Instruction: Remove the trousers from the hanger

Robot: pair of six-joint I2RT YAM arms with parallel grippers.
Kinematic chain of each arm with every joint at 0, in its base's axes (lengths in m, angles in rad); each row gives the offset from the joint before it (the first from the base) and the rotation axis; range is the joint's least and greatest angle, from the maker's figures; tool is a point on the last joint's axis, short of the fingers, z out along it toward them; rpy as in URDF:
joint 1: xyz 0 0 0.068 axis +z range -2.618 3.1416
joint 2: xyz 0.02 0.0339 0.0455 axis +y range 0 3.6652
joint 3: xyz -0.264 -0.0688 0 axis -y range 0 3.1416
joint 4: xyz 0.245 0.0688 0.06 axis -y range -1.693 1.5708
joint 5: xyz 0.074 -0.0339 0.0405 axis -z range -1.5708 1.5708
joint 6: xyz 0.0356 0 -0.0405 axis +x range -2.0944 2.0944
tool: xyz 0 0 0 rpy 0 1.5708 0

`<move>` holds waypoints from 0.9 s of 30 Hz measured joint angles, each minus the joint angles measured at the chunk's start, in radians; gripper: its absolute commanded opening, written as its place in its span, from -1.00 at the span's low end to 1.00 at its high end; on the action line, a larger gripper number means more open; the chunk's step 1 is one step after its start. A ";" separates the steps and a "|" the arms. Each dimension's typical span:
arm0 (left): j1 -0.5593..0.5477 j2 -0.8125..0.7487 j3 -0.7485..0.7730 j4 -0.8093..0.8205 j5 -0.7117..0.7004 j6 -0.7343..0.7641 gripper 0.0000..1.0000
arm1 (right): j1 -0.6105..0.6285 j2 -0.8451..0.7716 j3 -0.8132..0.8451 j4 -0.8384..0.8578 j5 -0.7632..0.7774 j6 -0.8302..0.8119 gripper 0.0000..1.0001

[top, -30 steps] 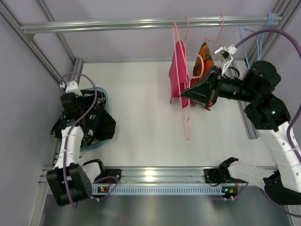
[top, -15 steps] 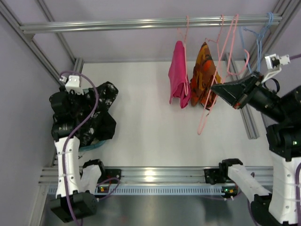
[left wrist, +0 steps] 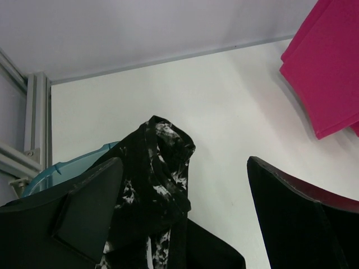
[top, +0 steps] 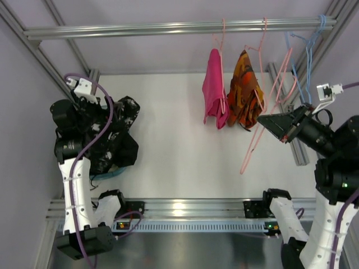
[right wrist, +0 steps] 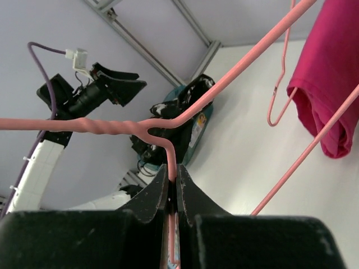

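Note:
The trousers (top: pixel 124 114), black with white speckles, lie heaped on dark clothes over the basket at the left. In the left wrist view the trousers (left wrist: pixel 160 168) rise between my spread fingers without being gripped. My left gripper (top: pixel 104 112) (left wrist: pixel 185 162) is open just above them. The hanger (top: pixel 268 115), thin pale-pink wire, is bare and slants in the air at the right. My right gripper (top: pixel 276 124) (right wrist: pixel 173 175) is shut on the hanger (right wrist: pixel 168 120), just below its twisted neck.
A teal basket (top: pixel 109 175) (left wrist: pixel 61 168) holds plain black clothes (top: pixel 122 151). A magenta garment (top: pixel 215 95) (right wrist: pixel 331 84) and an orange one (top: pixel 245 92) hang from the top rail (top: pixel 168 26) on pink hangers. Light-blue hangers (top: pixel 311 39) hang far right.
My left gripper opened and let the trousers fall onto the pile, then rose. My right gripper carried the bare hanger right, away from the hanging garments.

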 measured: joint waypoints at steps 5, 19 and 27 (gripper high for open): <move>-0.012 0.010 0.029 -0.002 0.011 -0.020 0.96 | -0.042 0.120 0.003 -0.038 -0.074 0.020 -1.00; -0.019 0.018 0.038 -0.008 0.046 -0.034 0.97 | -0.216 0.383 0.212 -0.108 -0.373 0.047 -1.00; -0.019 0.018 0.040 -0.008 0.055 -0.034 0.96 | -0.336 0.554 0.287 -0.080 -0.470 0.081 -1.00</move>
